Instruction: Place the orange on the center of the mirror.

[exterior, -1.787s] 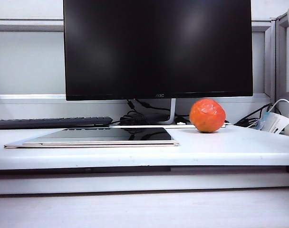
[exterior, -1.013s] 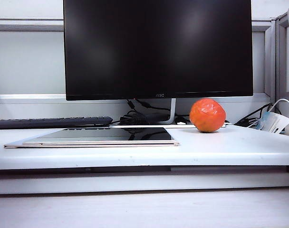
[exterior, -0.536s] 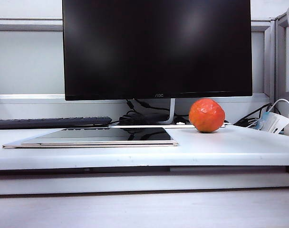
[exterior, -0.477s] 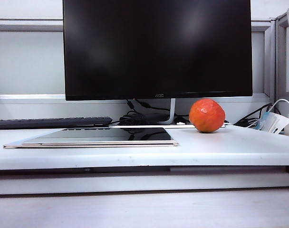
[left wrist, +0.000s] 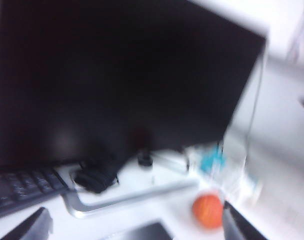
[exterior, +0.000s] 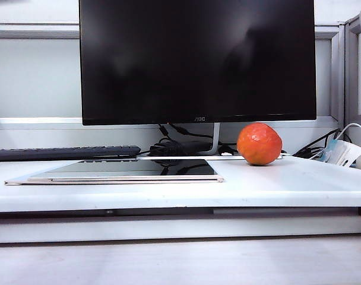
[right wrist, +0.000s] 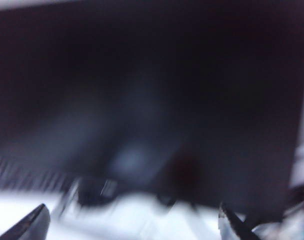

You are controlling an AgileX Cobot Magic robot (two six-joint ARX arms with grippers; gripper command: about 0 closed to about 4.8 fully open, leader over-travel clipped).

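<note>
Fingers of left gripper and right gripper spread wide, empty, off-table; the bumpy red-orange orange sits to the right of the flat dark gold-edged mirror.

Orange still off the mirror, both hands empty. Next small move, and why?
Probably bring the right hand down around the orange. The orange sits on the desk to the right of the mirror, untouched. The left wrist view shows it just ahead, near one fingertip, with the jaws wide apart. The right hand is open too, but its blurred view shows mostly the monitor.
</note>
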